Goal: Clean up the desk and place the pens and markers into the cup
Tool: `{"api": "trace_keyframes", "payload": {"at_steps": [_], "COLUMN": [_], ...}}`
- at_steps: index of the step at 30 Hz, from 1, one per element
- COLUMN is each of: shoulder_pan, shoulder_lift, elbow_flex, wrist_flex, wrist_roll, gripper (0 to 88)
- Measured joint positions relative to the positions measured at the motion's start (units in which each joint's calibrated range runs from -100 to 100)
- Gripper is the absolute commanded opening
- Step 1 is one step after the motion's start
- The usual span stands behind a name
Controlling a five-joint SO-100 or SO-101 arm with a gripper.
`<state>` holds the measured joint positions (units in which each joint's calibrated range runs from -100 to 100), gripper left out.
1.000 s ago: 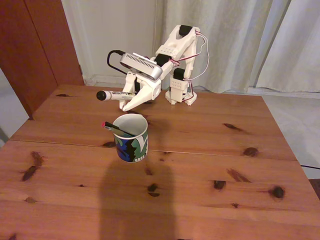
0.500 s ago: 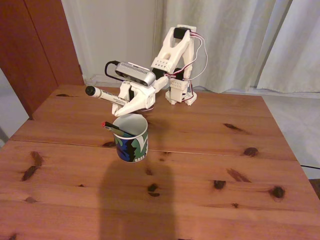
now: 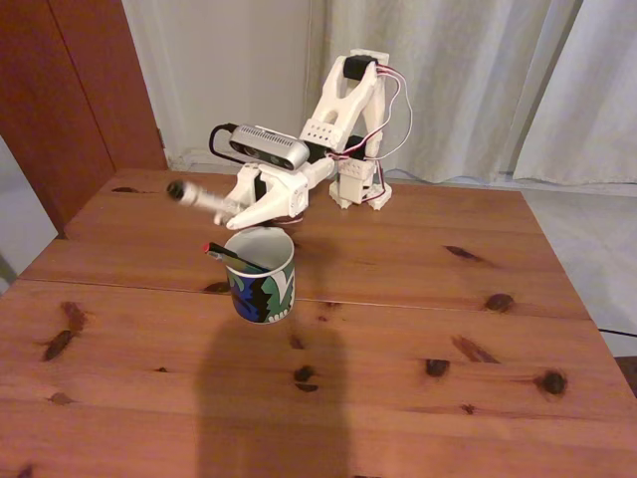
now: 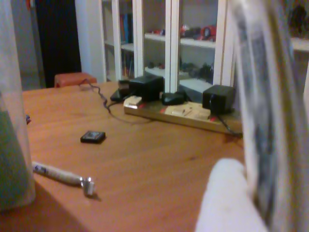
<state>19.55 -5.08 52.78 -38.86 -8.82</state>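
Marker [image 3: 204,199], light, stiff, smooth-barrelled, shifted, loosely held mid-barrel in hand [image 3: 242,208], capped end jutting outward, cup [image 3: 261,273] just below on table [image 3: 418,329].

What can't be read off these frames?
- White marker, fixed view: motion-blurred, label unreadable.
- Black pen, fixed view: lower end hidden inside the cup.
- End effector, fixed view: finger contact on the marker too small to judge.
- Wrist view: marker too close, blurred, cut off by edges.

Cup [image 3: 261,284] blue-green-black leaf pattern, white inside; desk [image 3: 418,329] reddish-brown, dark knots.
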Motion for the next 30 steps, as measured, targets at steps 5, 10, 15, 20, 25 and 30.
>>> {"api": "trace_keyframes", "payload": {"at_steps": [5,10,15,20,25,30], "shoulder_pan": [0.0,0.0,0.0,-1.1,-5.2,-8.9], "shoulder_lift": [0.0,0.0,0.0,-0.3,-9.7,-24.2], "elbow_flex": [-0.1,-0.1,-0.1,-0.1,0.8,2.5], "wrist_flex": [0.0,0.0,0.0,0.1,12.2,38.1], "wrist_roll": [0.0,0.0,0.0,0.0,0.0,2.3], "gripper": [13.0,13.0,12.2,0.0,0.9,0.8]}}
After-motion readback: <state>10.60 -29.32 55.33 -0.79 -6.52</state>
